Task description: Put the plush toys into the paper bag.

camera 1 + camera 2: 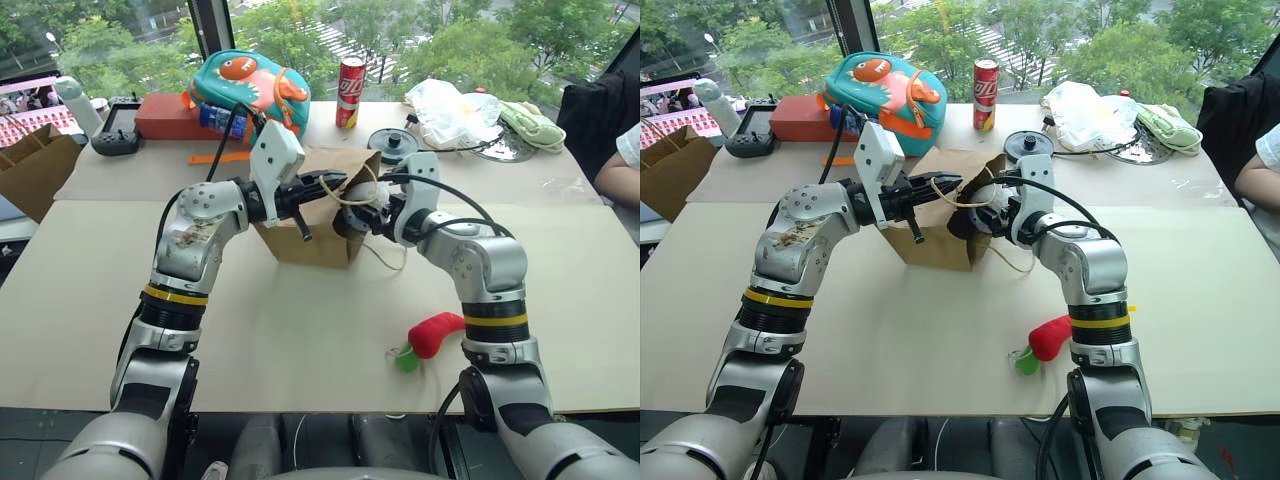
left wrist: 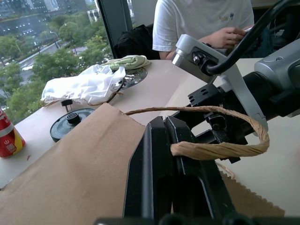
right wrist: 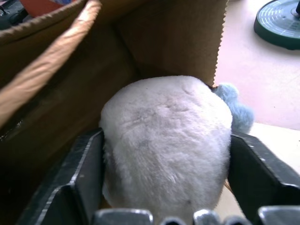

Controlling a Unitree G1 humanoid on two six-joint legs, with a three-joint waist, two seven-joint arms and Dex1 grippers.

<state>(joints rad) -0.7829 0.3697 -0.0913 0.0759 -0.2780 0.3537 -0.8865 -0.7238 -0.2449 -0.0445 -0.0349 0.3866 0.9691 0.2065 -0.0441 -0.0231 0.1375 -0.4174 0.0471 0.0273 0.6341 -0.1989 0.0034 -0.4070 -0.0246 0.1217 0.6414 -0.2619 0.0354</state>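
Observation:
The paper bag (image 1: 310, 235) lies on its side mid-table with its mouth toward my right arm. My left gripper (image 1: 335, 183) is shut on the bag's twisted cord handle (image 2: 220, 149) at the rim and holds it up. My right gripper (image 1: 362, 215) is at the bag's mouth, its black fingers (image 3: 79, 183) spread wide. The whitish-grey plush ball (image 3: 166, 136) sits between them, just inside the opening, with a small blue tuft (image 3: 234, 105) at its side. The red chili plush (image 1: 435, 333) with its green stem (image 1: 406, 359) lies on the table beside my right forearm.
Along the far edge are a teal dinosaur backpack (image 1: 250, 85), a red can (image 1: 350, 92), a dark round disc (image 1: 392, 142) and a white plastic bag (image 1: 450, 110). A darker brown bag (image 1: 35, 165) stands far left. A person's arm (image 1: 620, 165) rests at the right edge.

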